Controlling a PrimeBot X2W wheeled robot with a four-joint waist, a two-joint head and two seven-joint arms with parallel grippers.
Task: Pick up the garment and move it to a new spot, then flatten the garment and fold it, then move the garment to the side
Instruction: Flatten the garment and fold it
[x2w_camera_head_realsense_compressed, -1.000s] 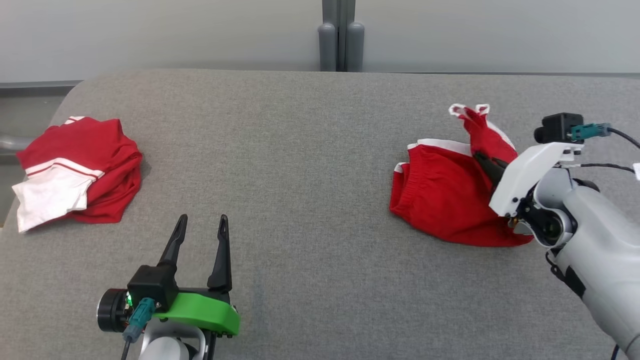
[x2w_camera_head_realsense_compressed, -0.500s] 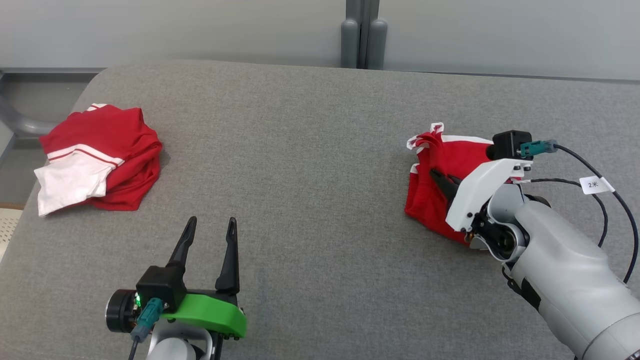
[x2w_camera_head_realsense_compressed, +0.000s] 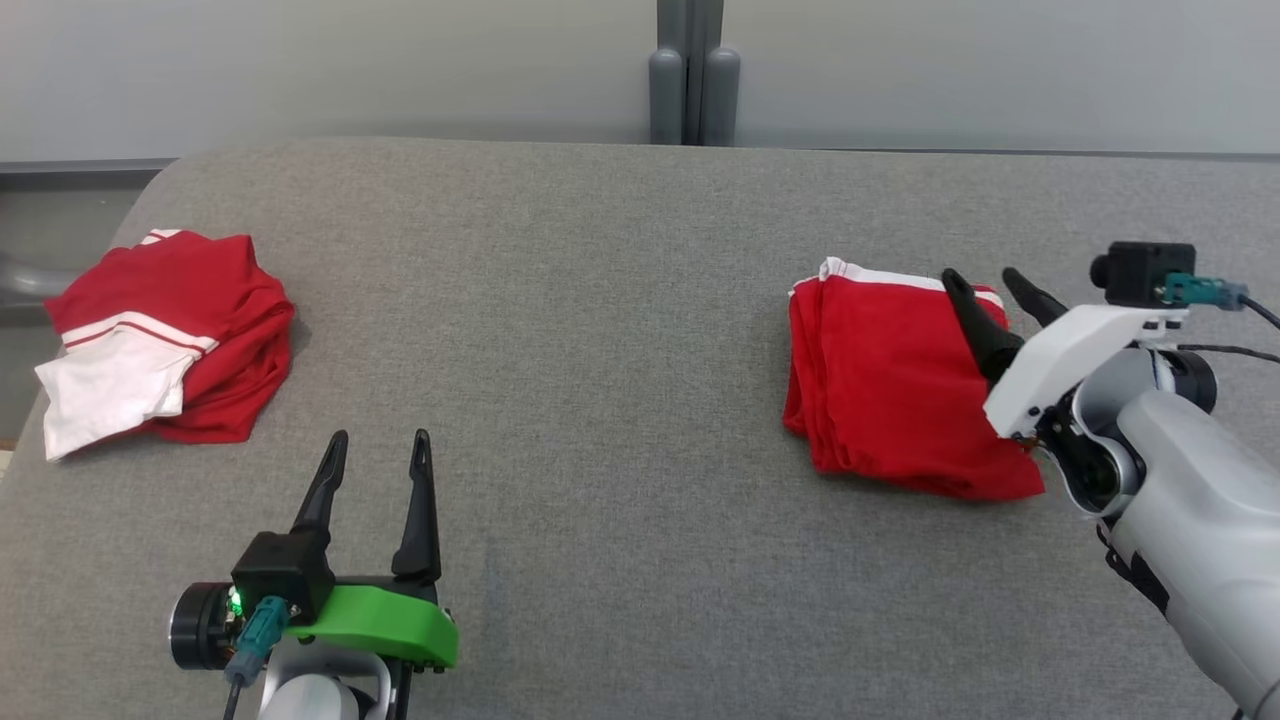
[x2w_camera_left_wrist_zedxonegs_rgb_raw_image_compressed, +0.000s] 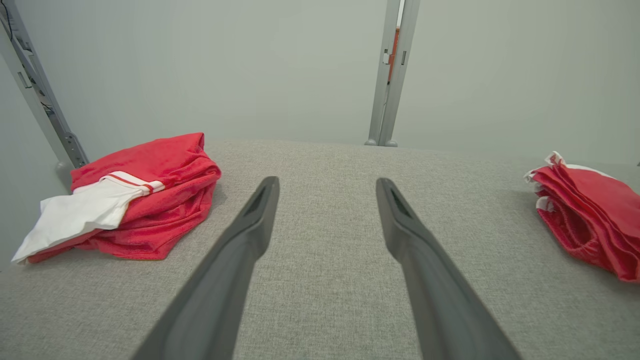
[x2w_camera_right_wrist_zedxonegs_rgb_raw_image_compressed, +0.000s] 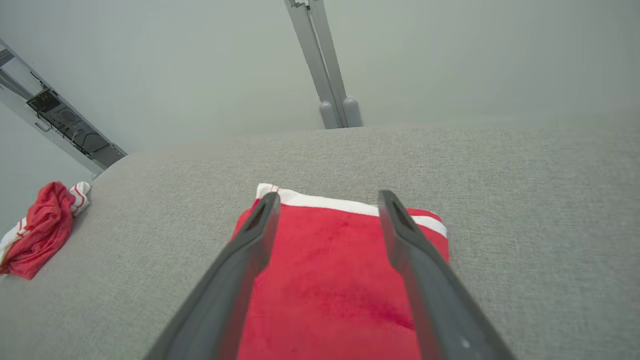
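A grey table (x2w_camera_head_realsense_compressed: 600, 300) has one grey post (x2w_camera_head_realsense_compressed: 687, 95) at its far edge. Two red garments lie on it: a folded garment (x2w_camera_head_realsense_compressed: 890, 390) right of the post and a crumpled garment (x2w_camera_head_realsense_compressed: 170, 340) far to the post's left. The right gripper (x2w_camera_head_realsense_compressed: 980, 275), fingers spread and empty, sits over the folded garment's right part, pointing at its white-banded far edge. The folded garment looks nearly square. The left gripper (x2w_camera_head_realsense_compressed: 381, 437), also spread and empty, is left of the post, so the right arm is nearer.
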